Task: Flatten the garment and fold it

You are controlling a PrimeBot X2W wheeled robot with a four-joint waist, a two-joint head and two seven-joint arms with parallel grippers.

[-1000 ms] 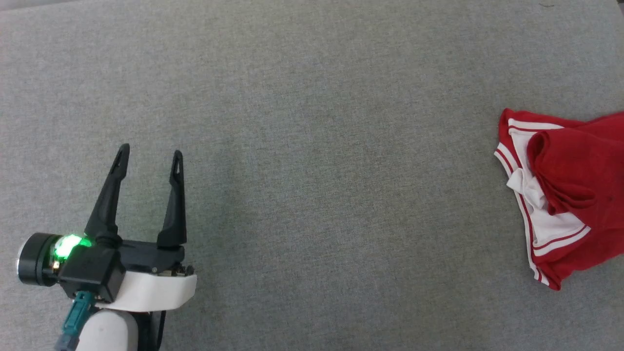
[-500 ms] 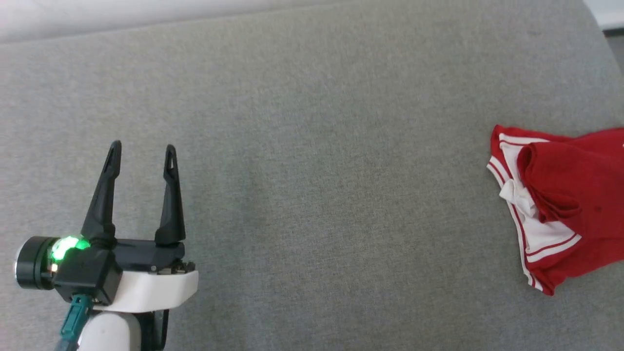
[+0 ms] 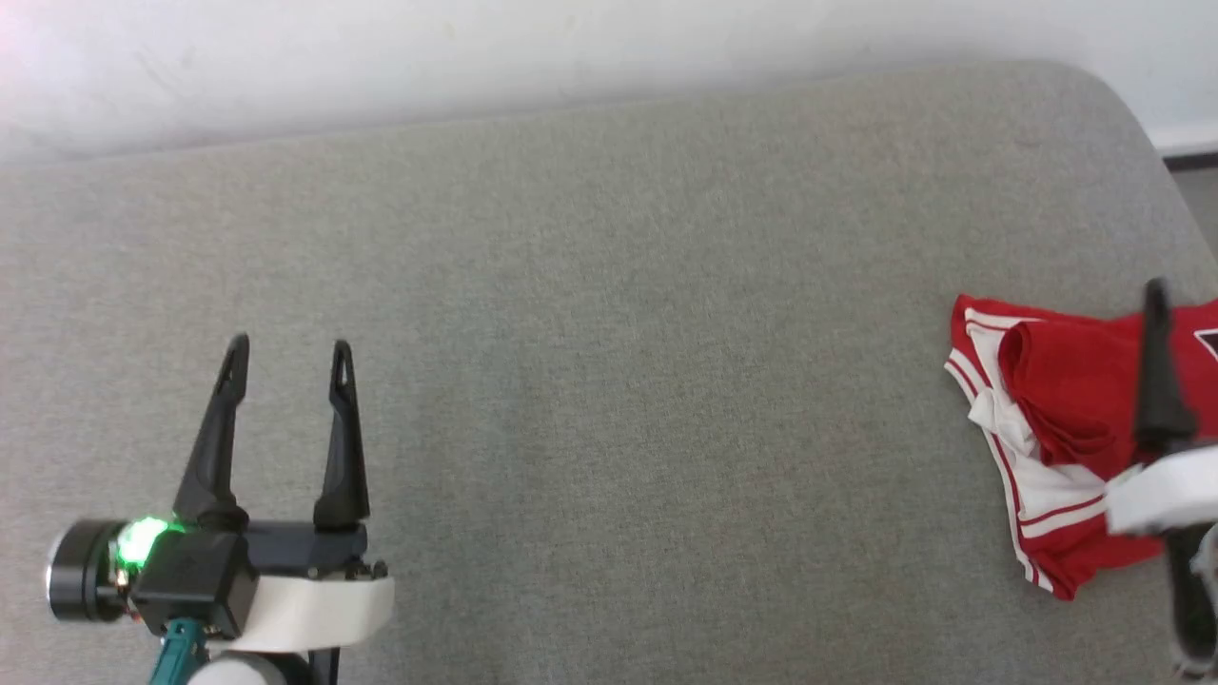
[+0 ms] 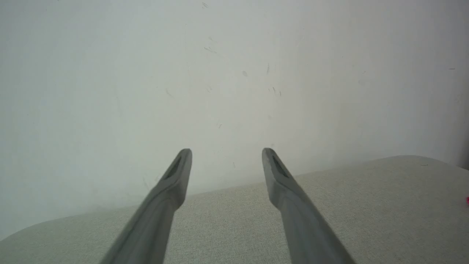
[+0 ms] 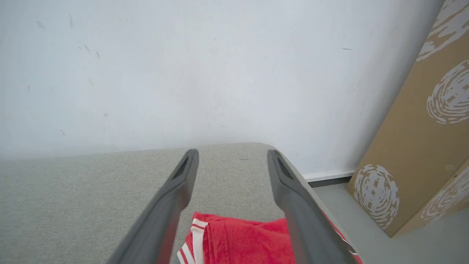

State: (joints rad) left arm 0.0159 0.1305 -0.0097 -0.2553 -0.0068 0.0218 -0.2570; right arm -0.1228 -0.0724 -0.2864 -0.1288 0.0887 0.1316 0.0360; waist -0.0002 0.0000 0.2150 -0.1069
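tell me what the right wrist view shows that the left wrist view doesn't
Right wrist view adds: the right gripper by the red garment with its white striped sleeve, a printed cardboard box by the white wall, and grey floor. Left wrist view adds: the left gripper, plus a tiny red speck at its right edge, too small to identify. Both: open jaws, the grey fabric surface and the white wall.

The garment lies on the surface, far right, beneath the right gripper; left gripper far left.
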